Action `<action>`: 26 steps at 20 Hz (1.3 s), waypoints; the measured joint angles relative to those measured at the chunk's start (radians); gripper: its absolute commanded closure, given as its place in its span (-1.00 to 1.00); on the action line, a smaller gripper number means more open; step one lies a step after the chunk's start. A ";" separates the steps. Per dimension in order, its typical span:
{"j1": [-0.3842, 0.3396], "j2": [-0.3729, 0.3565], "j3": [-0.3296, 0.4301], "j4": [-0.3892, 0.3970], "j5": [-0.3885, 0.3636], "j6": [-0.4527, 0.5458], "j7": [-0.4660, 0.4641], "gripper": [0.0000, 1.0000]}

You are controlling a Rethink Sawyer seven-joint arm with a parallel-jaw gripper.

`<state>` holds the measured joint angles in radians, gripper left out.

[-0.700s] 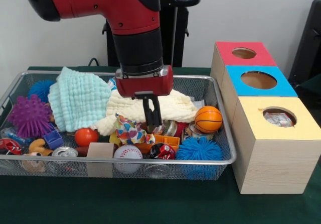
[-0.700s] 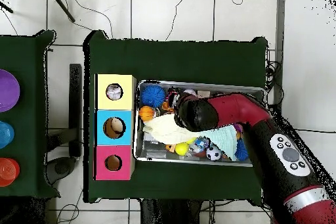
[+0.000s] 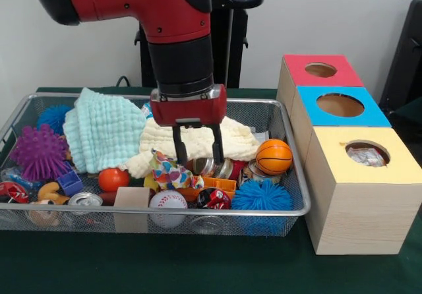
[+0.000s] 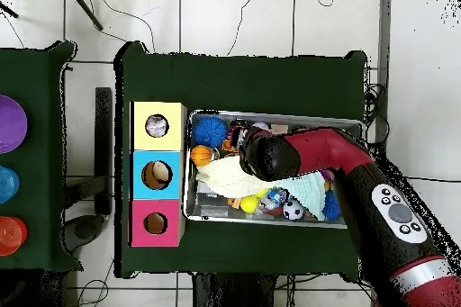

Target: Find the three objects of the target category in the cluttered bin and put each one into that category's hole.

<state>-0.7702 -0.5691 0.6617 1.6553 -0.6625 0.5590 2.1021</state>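
The wire mesh bin [image 3: 290, 209] is full of clutter; it also shows in the overhead view [image 4: 270, 115]. One white fabric piece with bright dots [image 3: 169, 173] lies crumpled near the bin's middle front. My gripper [image 3: 199, 160] is open and empty, its fingers [image 3: 179, 146] hanging just above and right of that piece, in front of the cream towel [image 3: 234, 139]. In the overhead view the arm [image 4: 311, 150] hides the gripper. The yellow-topped box's hole [image 3: 367, 153] [image 4: 157, 125] shows something pale and crumpled inside. No other dotted pieces show.
A mint towel [image 3: 102, 130] lies at the bin's back left. Purple spiky ball [image 3: 38, 152], orange ball [image 3: 113, 178], baseball [image 3: 168, 202], blue spiky ball [image 3: 262, 195], basketball [image 3: 273, 157] and cans fill the bin. The blue-topped [image 3: 339, 105] and red-topped [image 3: 321, 70] boxes stand behind the yellow one.
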 measured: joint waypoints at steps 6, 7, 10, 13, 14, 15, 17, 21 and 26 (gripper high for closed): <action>-0.057 0.001 0.000 0.000 0.019 0.000 0.000 -1.00; -0.067 0.001 0.000 0.000 0.022 0.000 0.000 -1.00; -0.088 0.002 0.000 0.000 0.024 0.000 0.000 -1.00; -0.085 0.004 0.000 0.000 0.022 0.000 0.000 -1.00; -0.077 0.008 0.000 0.000 0.021 0.000 0.000 -1.00; -0.072 0.009 0.000 0.000 0.021 0.000 0.000 -1.00; -0.054 0.011 -0.002 0.000 0.019 0.000 0.000 -1.00; -0.023 0.011 -0.006 0.000 0.018 0.000 0.000 -1.00; 0.027 0.018 -0.007 0.000 0.015 -0.011 0.000 -1.00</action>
<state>-0.7435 -0.5510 0.6550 1.6555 -0.6479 0.5479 2.1021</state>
